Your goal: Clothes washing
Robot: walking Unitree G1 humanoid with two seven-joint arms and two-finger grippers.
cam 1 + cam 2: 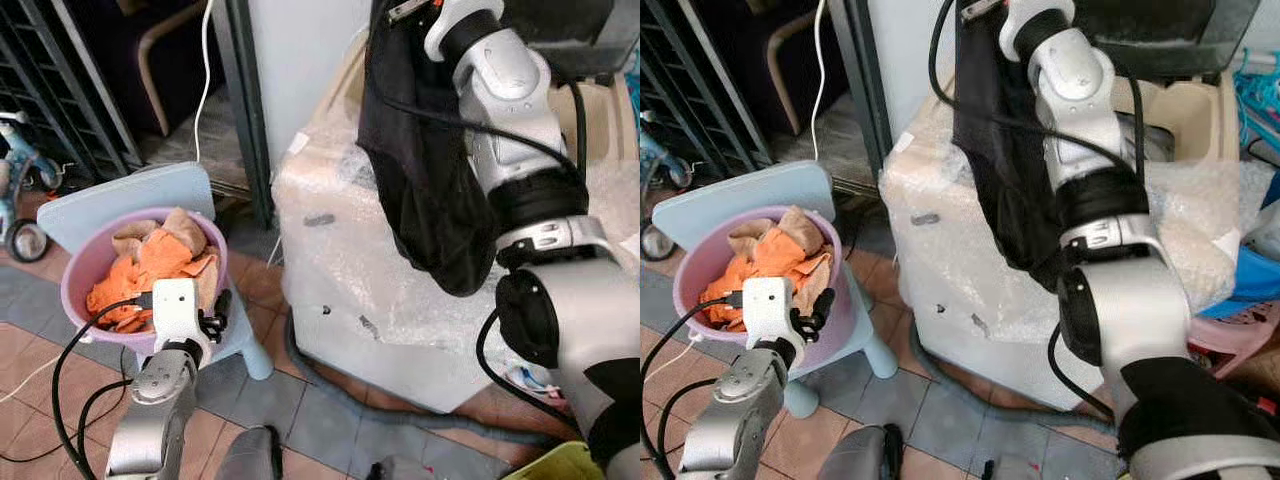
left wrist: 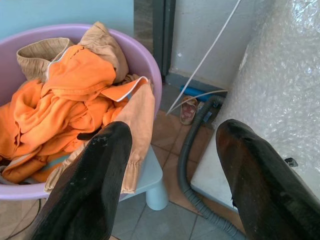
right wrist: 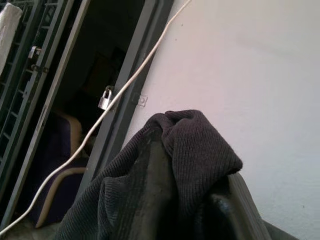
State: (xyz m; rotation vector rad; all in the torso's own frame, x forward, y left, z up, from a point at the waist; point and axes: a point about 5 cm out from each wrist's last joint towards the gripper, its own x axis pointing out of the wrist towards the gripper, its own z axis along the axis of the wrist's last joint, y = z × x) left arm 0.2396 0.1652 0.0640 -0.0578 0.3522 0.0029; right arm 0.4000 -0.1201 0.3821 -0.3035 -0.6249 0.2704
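The right tool [image 3: 200,200] pinches a limp black knit garment [image 1: 425,170] by a bunched fold, dangling at twelve o'clock over the bubble-wrapped white washing machine [image 1: 350,270]. It looks light and floppy, so that fold suits. The left tool [image 2: 175,165] gapes wide beside the lilac plastic basin of orange clothes [image 1: 75,275] at nine o'clock.

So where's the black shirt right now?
The black shirt hangs from the right hand, held high over the wrapped washer, on the robot's right.

black garment [image 1: 425,160] hides right gripper [image 3: 192,200].

No readable text, labels, brands or numbers on any surface in these views.
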